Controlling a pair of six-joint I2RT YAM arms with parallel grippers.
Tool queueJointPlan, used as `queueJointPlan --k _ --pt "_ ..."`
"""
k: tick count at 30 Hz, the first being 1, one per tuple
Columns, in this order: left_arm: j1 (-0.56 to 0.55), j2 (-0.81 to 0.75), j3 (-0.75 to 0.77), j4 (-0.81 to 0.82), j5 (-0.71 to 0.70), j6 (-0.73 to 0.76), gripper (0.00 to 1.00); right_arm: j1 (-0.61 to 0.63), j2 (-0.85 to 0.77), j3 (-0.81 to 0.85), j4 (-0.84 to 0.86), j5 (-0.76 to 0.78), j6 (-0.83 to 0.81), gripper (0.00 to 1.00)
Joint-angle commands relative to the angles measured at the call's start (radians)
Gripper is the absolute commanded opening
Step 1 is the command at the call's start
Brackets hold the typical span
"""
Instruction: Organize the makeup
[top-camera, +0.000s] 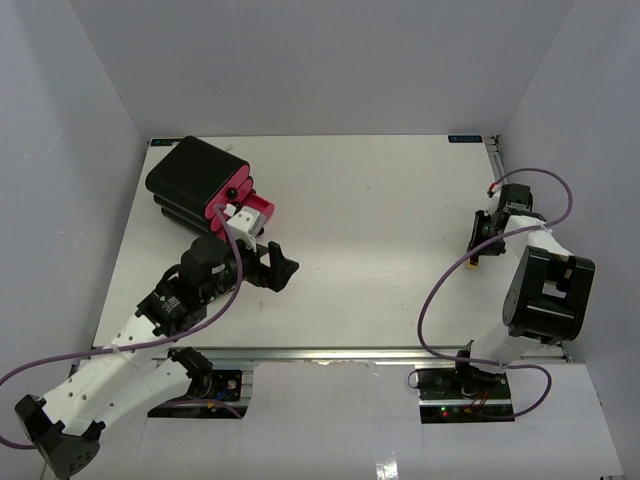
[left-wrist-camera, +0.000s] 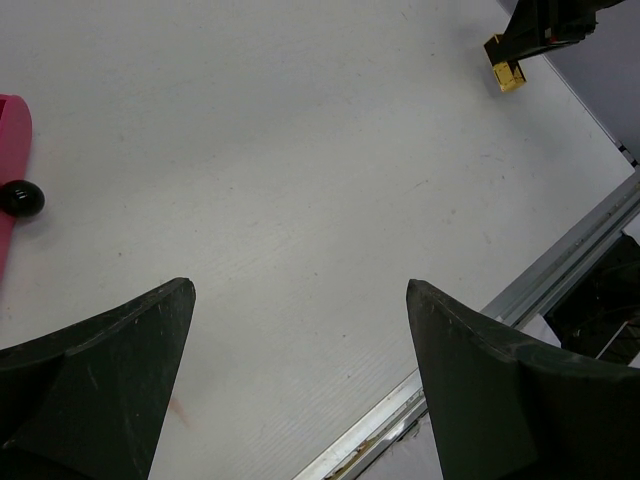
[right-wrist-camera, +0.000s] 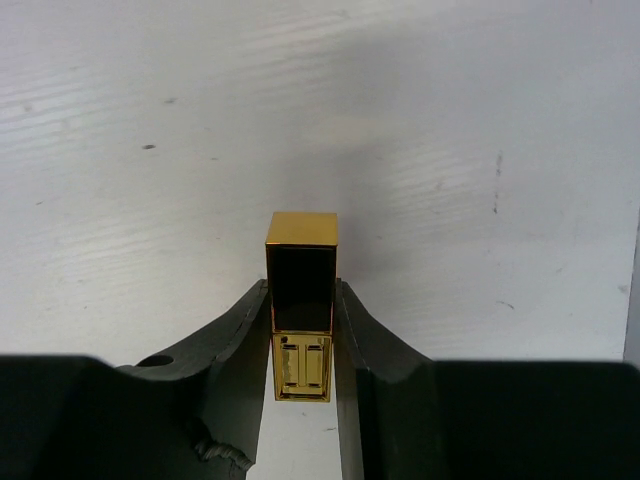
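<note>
pink case (left-wrist-camera: 11, 150) cropped, lipstick (left-wrist-camera: 505, 75) half hidden

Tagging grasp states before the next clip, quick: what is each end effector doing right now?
Left end effector: open, holding nothing.
Right end effector: closed on the gold-and-black lipstick.

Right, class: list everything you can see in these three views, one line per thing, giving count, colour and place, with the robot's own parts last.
lipstick: one, gold and black, between the right gripper's fingers, right side of the table
makeup case: one, black with pink, far left corner of the table
knobs: at least two, black, on the case's pink drawers
table: one, white, under everything
cables: several loops, purple, along both arms
left gripper: one, black, open and empty, near the case
right gripper: one, black, shut on the lipstick
</note>
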Motion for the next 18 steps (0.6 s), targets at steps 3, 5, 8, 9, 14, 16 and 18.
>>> queueJointPlan --k 3,5,8,9,14,16,18 --pt "0.008 -0.064 -0.012 0.022 -0.079 0.005 0.98 0.284 -0.112 0.050 0.056 -0.155 -0.222 0.16" --pt "0.008 -0.090 -0.017 0.029 -0.107 0.003 0.98 0.386 -0.110 0.083 0.043 -0.229 -0.297 0.16" --pt "0.009 -0.156 -0.029 0.035 -0.178 0.000 0.98 0.481 -0.023 0.245 -0.021 -0.434 -0.415 0.16" --pt "0.009 -0.171 -0.033 0.040 -0.206 -0.001 0.98 0.506 0.026 0.317 -0.050 -0.472 -0.423 0.16" --pt "0.009 -0.297 -0.064 0.077 -0.288 0.003 0.98 0.615 0.245 0.637 -0.119 -0.658 -0.346 0.16" --pt "0.009 -0.353 -0.079 0.087 -0.309 0.004 0.98 0.686 0.350 0.802 -0.134 -0.697 -0.331 0.16" --pt "0.009 -0.380 -0.086 0.094 -0.340 0.004 0.98 0.761 0.437 0.951 -0.189 -0.673 -0.404 0.16"
